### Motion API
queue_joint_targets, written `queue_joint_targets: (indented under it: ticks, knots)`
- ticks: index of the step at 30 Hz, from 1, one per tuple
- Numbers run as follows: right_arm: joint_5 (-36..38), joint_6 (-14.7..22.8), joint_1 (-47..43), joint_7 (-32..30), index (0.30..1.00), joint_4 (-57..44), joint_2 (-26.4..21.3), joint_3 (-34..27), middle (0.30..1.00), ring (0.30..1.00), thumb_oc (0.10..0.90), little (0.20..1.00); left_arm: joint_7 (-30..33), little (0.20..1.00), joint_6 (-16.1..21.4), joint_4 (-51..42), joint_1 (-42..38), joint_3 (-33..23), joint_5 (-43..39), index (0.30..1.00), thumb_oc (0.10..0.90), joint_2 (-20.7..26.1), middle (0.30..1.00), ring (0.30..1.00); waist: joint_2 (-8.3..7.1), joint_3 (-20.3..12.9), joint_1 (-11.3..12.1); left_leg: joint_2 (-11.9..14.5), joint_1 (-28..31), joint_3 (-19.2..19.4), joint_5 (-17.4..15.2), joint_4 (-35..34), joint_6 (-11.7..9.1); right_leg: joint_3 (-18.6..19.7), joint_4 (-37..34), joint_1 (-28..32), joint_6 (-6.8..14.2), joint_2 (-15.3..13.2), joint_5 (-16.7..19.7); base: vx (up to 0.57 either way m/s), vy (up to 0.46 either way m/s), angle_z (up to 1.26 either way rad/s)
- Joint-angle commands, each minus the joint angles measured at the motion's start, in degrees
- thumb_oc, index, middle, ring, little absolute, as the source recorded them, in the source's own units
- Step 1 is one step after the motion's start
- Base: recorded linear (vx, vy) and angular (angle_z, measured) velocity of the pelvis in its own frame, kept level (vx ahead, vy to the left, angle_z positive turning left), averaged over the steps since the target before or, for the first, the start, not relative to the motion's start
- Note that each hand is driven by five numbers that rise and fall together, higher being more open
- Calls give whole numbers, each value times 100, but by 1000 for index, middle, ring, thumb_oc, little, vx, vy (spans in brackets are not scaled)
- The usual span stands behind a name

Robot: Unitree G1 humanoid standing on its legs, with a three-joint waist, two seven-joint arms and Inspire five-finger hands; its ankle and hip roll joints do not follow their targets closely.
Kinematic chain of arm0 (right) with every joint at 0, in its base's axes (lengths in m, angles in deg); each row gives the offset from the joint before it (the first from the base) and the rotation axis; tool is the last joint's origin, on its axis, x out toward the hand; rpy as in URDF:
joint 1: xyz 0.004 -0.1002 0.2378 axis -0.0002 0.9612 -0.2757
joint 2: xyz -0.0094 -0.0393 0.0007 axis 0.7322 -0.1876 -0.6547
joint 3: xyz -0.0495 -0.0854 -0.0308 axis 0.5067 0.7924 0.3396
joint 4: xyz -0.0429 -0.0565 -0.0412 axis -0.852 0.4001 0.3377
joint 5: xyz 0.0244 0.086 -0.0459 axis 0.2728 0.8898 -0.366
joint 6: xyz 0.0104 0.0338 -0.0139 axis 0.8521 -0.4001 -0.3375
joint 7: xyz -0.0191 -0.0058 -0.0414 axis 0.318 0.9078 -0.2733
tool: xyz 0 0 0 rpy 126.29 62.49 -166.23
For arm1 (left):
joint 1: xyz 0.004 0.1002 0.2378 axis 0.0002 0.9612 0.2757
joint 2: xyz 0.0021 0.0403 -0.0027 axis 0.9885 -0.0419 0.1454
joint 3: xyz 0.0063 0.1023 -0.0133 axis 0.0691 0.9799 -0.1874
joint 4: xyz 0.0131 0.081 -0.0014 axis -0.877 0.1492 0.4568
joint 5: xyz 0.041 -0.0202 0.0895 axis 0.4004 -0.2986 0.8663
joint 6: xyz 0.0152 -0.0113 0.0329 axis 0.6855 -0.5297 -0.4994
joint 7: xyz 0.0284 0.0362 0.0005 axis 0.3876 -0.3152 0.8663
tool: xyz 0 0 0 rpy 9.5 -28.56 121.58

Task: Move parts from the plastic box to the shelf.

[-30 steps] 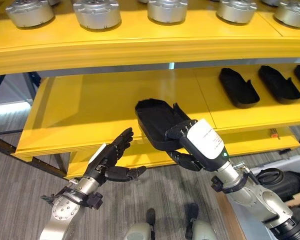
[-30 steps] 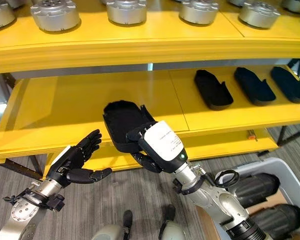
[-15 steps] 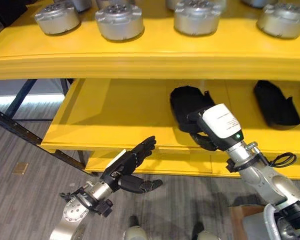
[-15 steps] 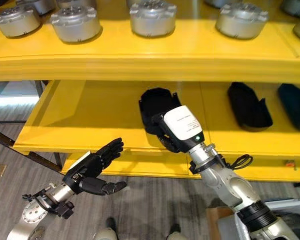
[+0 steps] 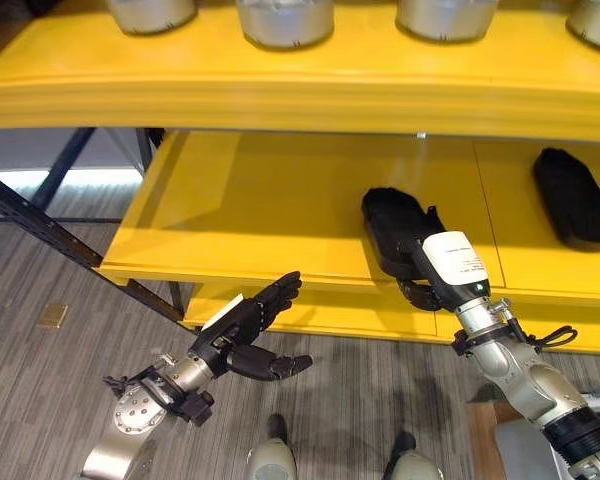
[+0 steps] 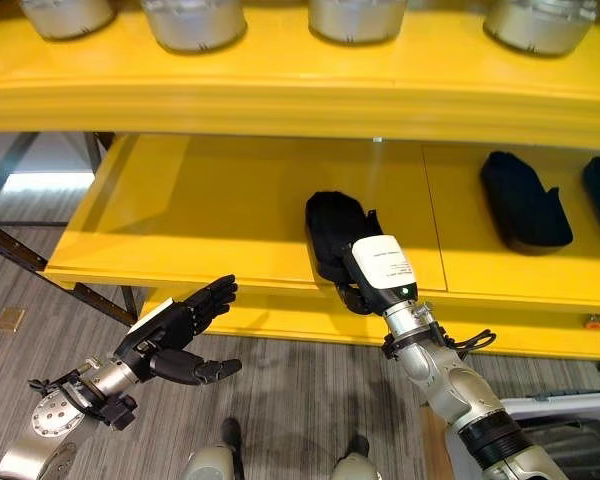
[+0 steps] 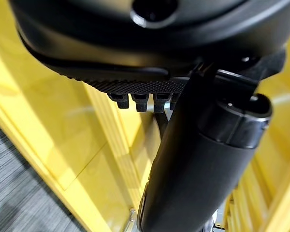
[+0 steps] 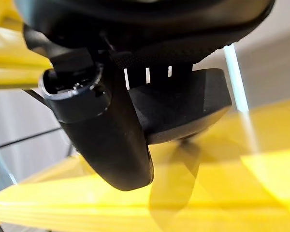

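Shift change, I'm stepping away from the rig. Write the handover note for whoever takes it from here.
Right hand: shut on the black part, holding it at the front of the middle shelf. The right wrist view shows the part a little above the shelf board, not released.
Left hand: open, holding nothing, out in front of the shelf below its front edge.
Done: three more black parts already lie further right on the same shelf.
Left: lower this part, let go, withdraw the hand. The grey box's corner shows at lower right; a dark item can be seen in it.
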Motion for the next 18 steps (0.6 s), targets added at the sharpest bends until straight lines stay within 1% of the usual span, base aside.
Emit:
queue_joint_targets:
  ticks: [1, 3, 8, 10, 11, 12, 14, 15, 16, 18]
  knots:
    - [54, -100, -866, -669, 300, -341, -82, -528, 300, 300, 400, 300, 143, 1000, 370, -685, -425, -241, -402, 1000, 900, -170, 1000, 1000, -5, 0, 47, 40, 1, -197, -507, 389, 277, 84, 533, -211, -71, 115, -329, -116, -64, -7]
    - [71, -244, -967, -726, 300, -246, -89, -565, 300, 300, 400, 300, 154, 1000, 386, -679, -506, -230, -401, 1000, 900, -170, 1000, 1000, -1, 99, 67, 28, -151, -239, -525, 543, 270, 77, 637, -296, -119, 147, -374, -118, -63, -4]
    - [114, -380, -1277, -836, 300, 9, -130, -605, 300, 300, 400, 300, 274, 1000, 436, -702, -718, -180, -400, 1000, 900, -168, 1000, 1000, 38, 312, 92, 6, -487, -330, -586, 885, 273, 94, 928, -547, -214, 163, -469, -146, -56, -2]
    - [141, -473, -1514, -869, 300, 140, -173, -616, 300, 300, 400, 300, 378, 1000, 413, -683, -862, -132, -445, 1000, 900, -173, 1000, 1000, 56, 425, 107, -17, -681, -368, -641, 1088, 287, 105, 1124, -714, -251, 140, -529, -174, -51, -7]
    - [210, -480, -1647, -903, 300, 241, -214, -616, 300, 300, 400, 300, 433, 1000, 412, -665, -939, -107, -491, 1000, 900, -182, 1000, 1000, 63, 498, 114, -37, -775, -397, -709, 1227, 293, 120, 1274, -801, -264, 118, -604, -171, -56, -5]
    - [214, -410, -1833, -948, 300, 368, -280, -634, 300, 300, 400, 300, 459, 1000, 389, -640, -1030, -101, -557, 1000, 900, -201, 1000, 1000, 80, 550, 131, -47, -911, -432, -702, 1299, 297, 115, 1345, -905, -307, 131, -621, -207, -84, -3]
    - [210, -369, -2205, -917, 300, 596, -382, -613, 300, 300, 400, 300, 394, 1000, 429, -563, -1206, -6, -479, 1000, 900, -256, 1000, 1000, 82, 688, 149, -83, -1080, -489, -745, 1430, 285, 176, 1369, -1029, -307, 140, -624, -178, -79, -5]
    - [192, -372, -2281, -915, 300, 634, -404, -596, 300, 300, 400, 300, 390, 1000, 435, -555, -1247, 14, -461, 1000, 900, -263, 1000, 1000, 89, 703, 153, -84, -1122, -491, -711, 1420, 288, 179, 1352, -1069, -316, 150, -592, -173, -55, -5]
    - [174, -441, -2625, -879, 300, 808, -520, -490, 300, 300, 400, 300, 457, 1000, 473, -524, -1398, 124, -383, 1000, 900, -280, 1000, 1000, 105, 795, 171, -108, -1231, -505, -733, 1474, 288, 205, 1423, -1182, -318, 152, -632, -168, -49, -3]
    - [188, -499, -2842, -871, 300, 913, -636, -427, 300, 300, 400, 300, 506, 1000, 497, -511, -1479, 166, -390, 1000, 900, -268, 1000, 1000, 111, 844, 191, -126, -1333, -517, -703, 1498, 303, 214, 1449, -1274, -337, 163, -614, -133, -49, -1]
